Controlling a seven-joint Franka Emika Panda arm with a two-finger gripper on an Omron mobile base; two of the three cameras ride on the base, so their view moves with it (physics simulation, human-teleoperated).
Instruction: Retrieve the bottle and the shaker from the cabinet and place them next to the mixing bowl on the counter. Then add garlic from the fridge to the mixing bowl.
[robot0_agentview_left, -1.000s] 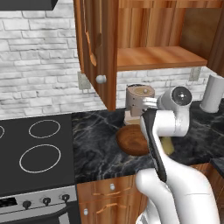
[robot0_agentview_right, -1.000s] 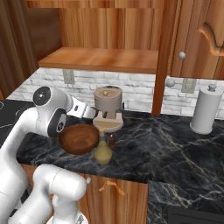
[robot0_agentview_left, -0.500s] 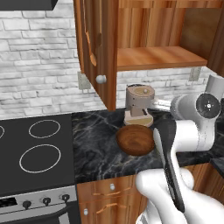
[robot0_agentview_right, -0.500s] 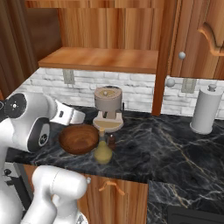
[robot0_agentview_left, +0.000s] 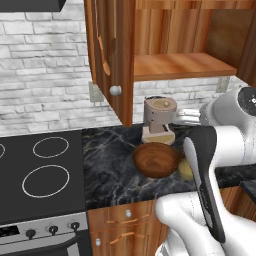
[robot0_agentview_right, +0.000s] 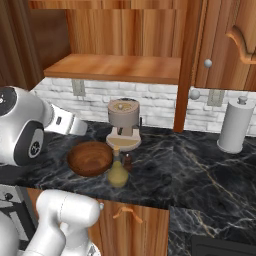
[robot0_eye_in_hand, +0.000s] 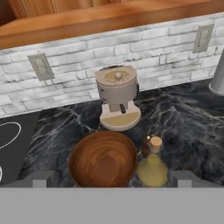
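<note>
Now bottle (robot0_eye_in_hand: 152, 169) and shaker (robot0_eye_in_hand: 150, 145) stand just beside the bowl (robot0_eye_in_hand: 103, 159) on the table (robot0_eye_in_hand: 192, 127); gripper state cannot be told.

the dark marble counter (robot0_agentview_right: 200, 185) carries a wooden mixing bowl (robot0_agentview_right: 90, 158), a yellow bottle (robot0_agentview_right: 118, 173) just beside its rim, a small brown shaker (robot0_agentview_right: 128, 161) behind the bottle, a beige coffee machine (robot0_agentview_right: 124, 124) near the wall, and a paper towel roll (robot0_agentview_right: 234, 125) well apart.

Even, soft rendered light, faint shadows, no glare, slightly coarse.
</note>
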